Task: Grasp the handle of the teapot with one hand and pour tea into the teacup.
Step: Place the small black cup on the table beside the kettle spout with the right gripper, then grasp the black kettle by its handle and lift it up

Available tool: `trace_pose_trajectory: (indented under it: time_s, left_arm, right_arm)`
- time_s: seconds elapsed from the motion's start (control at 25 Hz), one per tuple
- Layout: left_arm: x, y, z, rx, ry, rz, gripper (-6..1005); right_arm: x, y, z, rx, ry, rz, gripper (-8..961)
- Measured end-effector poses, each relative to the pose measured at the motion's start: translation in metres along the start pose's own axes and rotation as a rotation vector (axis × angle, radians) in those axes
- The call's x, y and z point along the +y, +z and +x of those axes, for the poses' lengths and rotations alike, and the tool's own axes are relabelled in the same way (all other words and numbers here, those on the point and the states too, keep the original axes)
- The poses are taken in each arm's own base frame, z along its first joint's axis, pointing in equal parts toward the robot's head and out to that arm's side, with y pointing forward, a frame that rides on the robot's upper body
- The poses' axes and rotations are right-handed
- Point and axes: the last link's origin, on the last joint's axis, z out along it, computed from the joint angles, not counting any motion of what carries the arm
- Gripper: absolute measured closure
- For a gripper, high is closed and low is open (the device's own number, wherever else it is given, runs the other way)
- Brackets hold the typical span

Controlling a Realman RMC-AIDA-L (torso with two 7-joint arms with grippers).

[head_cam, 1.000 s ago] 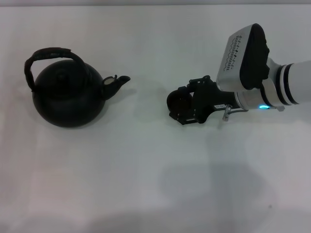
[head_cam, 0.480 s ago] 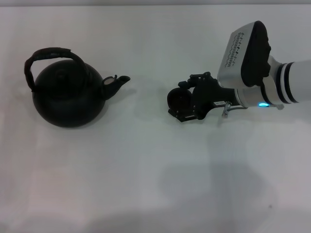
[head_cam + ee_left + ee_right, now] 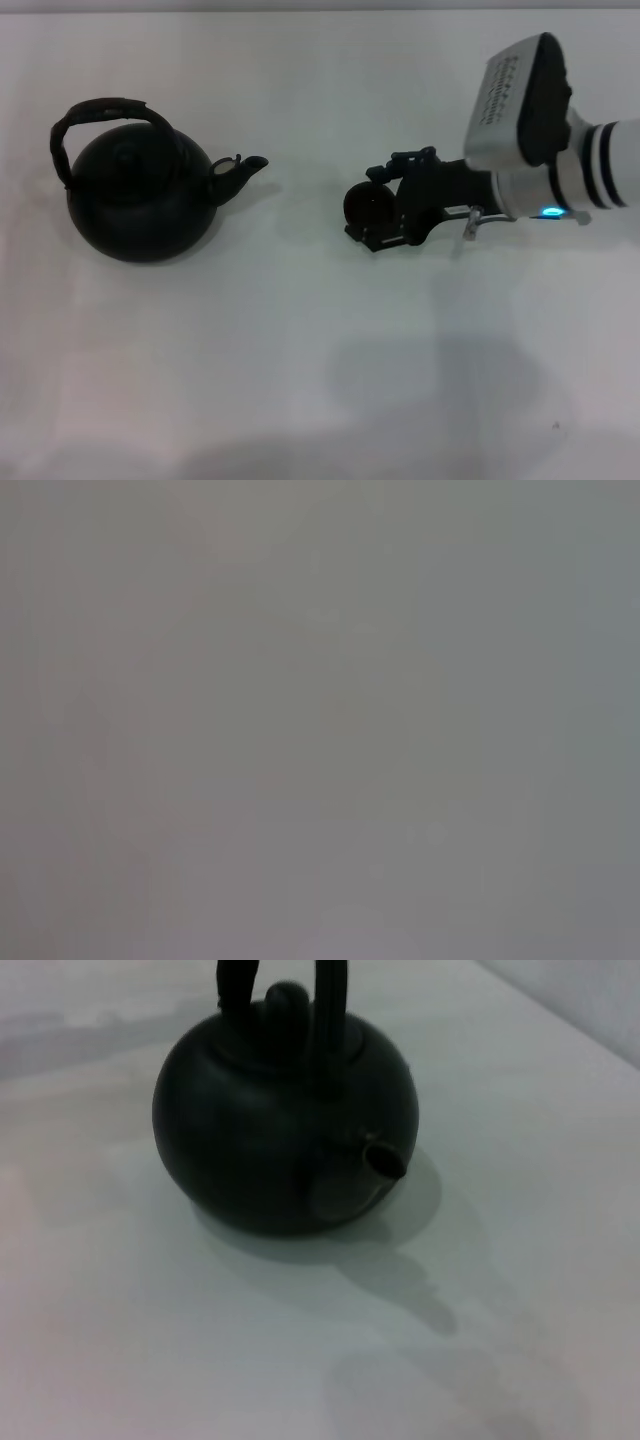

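The matte black teapot (image 3: 140,205) stands at the left of the white table, its spout (image 3: 245,165) pointing right. Its rough arched handle (image 3: 100,108) loops over the knobbed lid. The small dark teacup (image 3: 362,203) is right of centre, between the black fingers of my right gripper (image 3: 372,208), which is open around it. The right wrist view faces the teapot (image 3: 270,1130) spout-on, with the handle (image 3: 330,1000) rising behind the lid; neither cup nor fingers show there. The left wrist view is blank grey, and the left gripper is out of sight.
The white tabletop (image 3: 320,350) spreads bare in front of the pot and cup. A stretch of bare table (image 3: 300,195) separates the spout from the cup. My right arm's white forearm (image 3: 600,170) comes in from the right edge.
The right arm's wrist has shifted a little right and up. The teacup, still between the fingers, has stayed on the table. The teapot has not moved.
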Motion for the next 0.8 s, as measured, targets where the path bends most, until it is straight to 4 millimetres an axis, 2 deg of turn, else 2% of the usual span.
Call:
trace_pose_trajectory:
  time_s: [0.48, 0.64, 0.8]
  left_arm:
    - [0.000, -0.004, -0.002, -0.009, 0.005, -0.009, 171]
    - [0.013, -0.008, -0.004, -0.028, 0.027, -0.111, 171]
    - [0.028, -0.018, -0.003, -0.019, 0.063, -0.247, 171]
  right_arm:
    - [-0.014, -0.021, -0.013, -0.167, 0.040, 0.037, 103]
    - [-0.024, -0.049, -0.019, -0.297, 0.076, 0.063, 104]
    - [-0.044, -0.086, -0.011, -0.416, 0.145, 0.154, 104]
